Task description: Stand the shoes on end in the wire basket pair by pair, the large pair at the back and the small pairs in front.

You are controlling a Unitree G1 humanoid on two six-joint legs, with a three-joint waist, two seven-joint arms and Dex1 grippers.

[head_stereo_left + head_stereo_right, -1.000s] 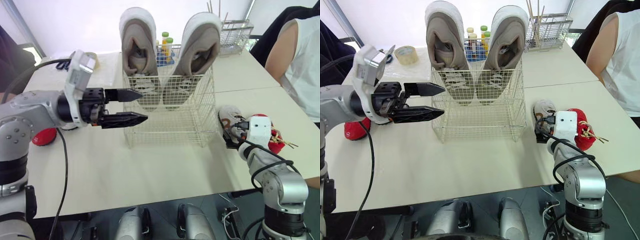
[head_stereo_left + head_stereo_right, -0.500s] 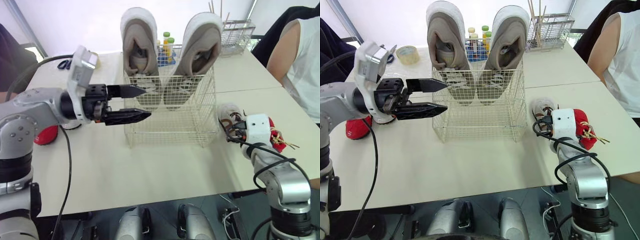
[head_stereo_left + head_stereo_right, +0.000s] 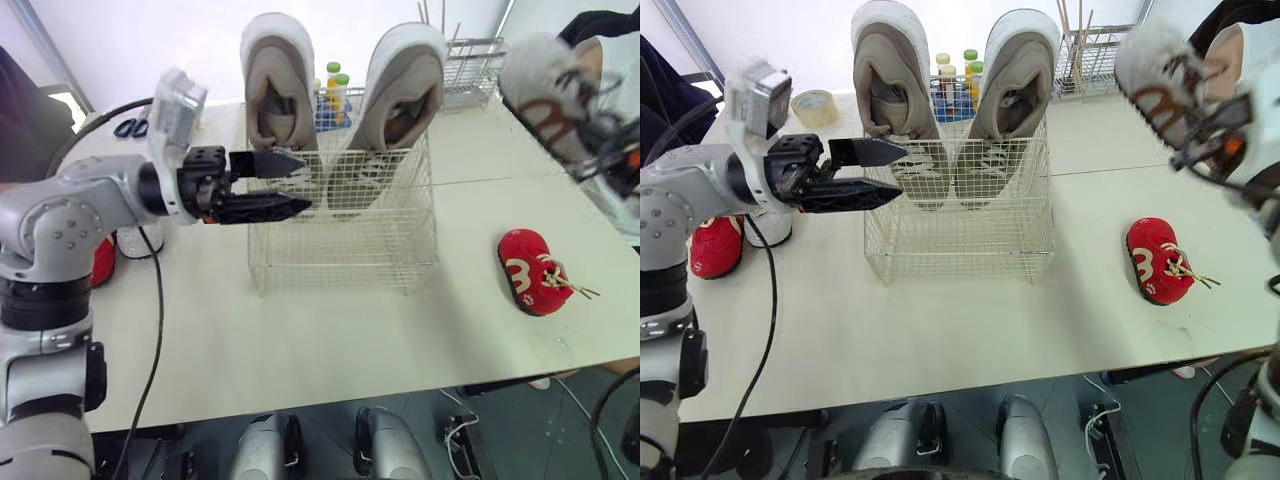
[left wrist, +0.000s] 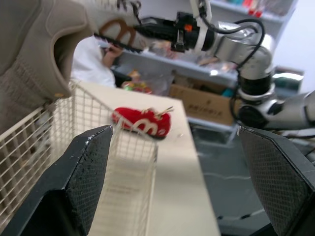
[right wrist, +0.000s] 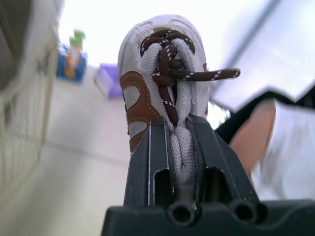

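The wire basket (image 3: 340,215) stands mid-table with the large beige pair (image 3: 275,85) upright on end along its back. My right gripper (image 5: 177,128) is shut on a small grey shoe with brown trim (image 3: 1155,75), clamped at its laced tongue and held high in the air to the right of the basket. A small red shoe (image 3: 530,272) lies on the table below it. Another red shoe (image 3: 712,245) lies at the far left, with a pale shoe (image 3: 770,230) partly hidden behind my left arm. My left gripper (image 3: 300,184) is open at the basket's upper left edge, holding nothing.
Behind the basket are several bottles (image 3: 335,85) and a wire rack with sticks (image 3: 470,65). A tape roll (image 3: 812,108) and scissors (image 3: 125,128) lie at the back left. A person (image 3: 1245,70) sits close at the right edge.
My right gripper closed on the small grey shoe and lifted it from the table to high at the right. The left gripper moved slightly toward the basket.
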